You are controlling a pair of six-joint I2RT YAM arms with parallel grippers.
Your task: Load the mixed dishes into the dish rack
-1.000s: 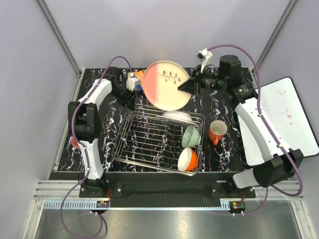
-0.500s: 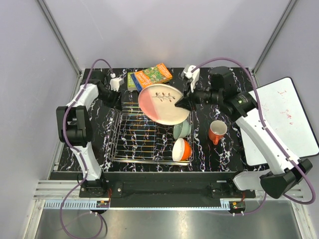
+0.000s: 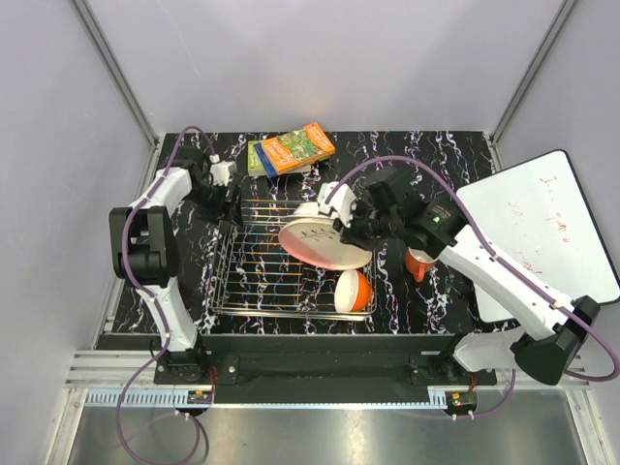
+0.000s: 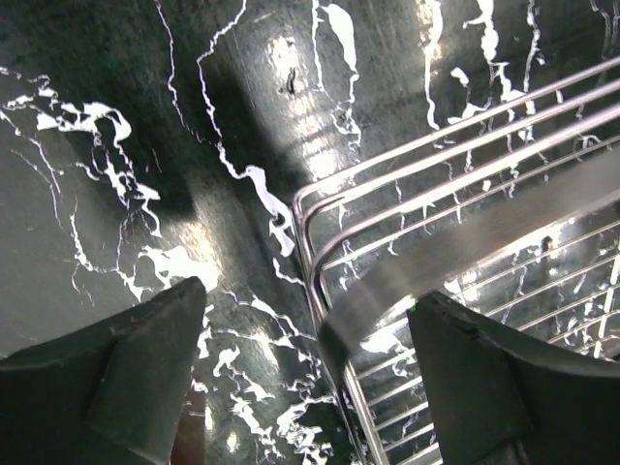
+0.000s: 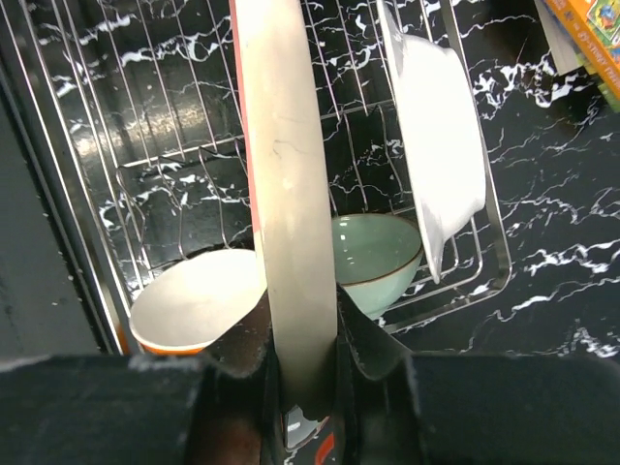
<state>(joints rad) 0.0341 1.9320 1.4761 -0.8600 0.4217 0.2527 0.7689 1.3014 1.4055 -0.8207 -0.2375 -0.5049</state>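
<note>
My right gripper is shut on the rim of the pink-and-cream plate and holds it tilted low over the right half of the dish rack. In the right wrist view the plate is edge-on between my fingers. Below it in the rack are the pale green bowl, the orange bowl and the white plate on its edge. The orange bowl also shows from above. The orange-red mug stands right of the rack. My left gripper is open, straddling the rack's far-left corner wire. The pink cup is out of view.
Colourful books lie on the table behind the rack. A white board lies at the right edge. The table is black marble. Grey walls close in the back and sides.
My right arm brought the pink-and-cream plate from the back of the table down and forward over the rack. My left gripper moved to the rack's far-left corner, and the rack got squared up.
</note>
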